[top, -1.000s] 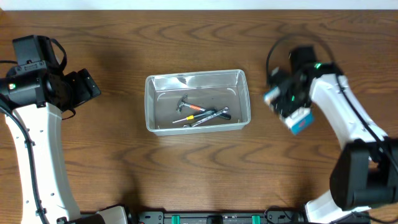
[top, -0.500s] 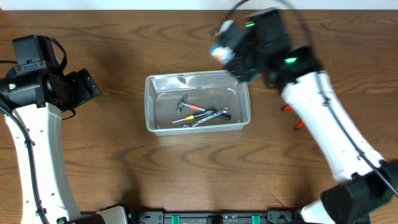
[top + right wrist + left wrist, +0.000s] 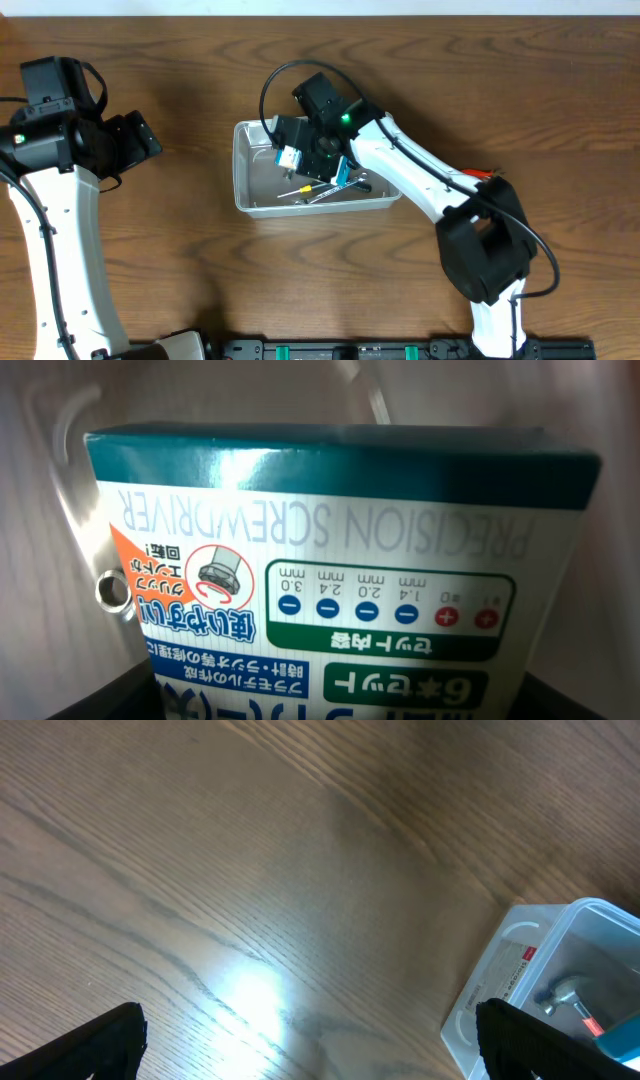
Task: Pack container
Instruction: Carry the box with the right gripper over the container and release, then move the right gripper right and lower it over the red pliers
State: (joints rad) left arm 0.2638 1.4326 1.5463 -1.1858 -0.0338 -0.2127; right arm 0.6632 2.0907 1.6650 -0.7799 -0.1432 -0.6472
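The clear plastic container [image 3: 241, 168] stands at the table's middle and holds a small hammer, a screwdriver and a wrench [image 3: 322, 187]. My right gripper [image 3: 298, 155] reaches into its middle, shut on a blue-and-white precision screwdriver box [image 3: 288, 157]. In the right wrist view the box [image 3: 340, 560] fills the frame, with the container's clear wall [image 3: 62, 480] behind it. My left gripper [image 3: 143, 140] is open and empty, left of the container. In the left wrist view its open fingers [image 3: 310, 1045] hang over bare wood, with the container's corner [image 3: 500, 982] at the right.
A red-handled tool [image 3: 481, 176] lies on the table right of the container, partly hidden under my right arm. The brown wooden table [image 3: 180, 270] reaches a pale wall at the back edge.
My right arm has swung from the table's right side, over the container's back rim, down into the container, carrying the box. The left arm has not moved.
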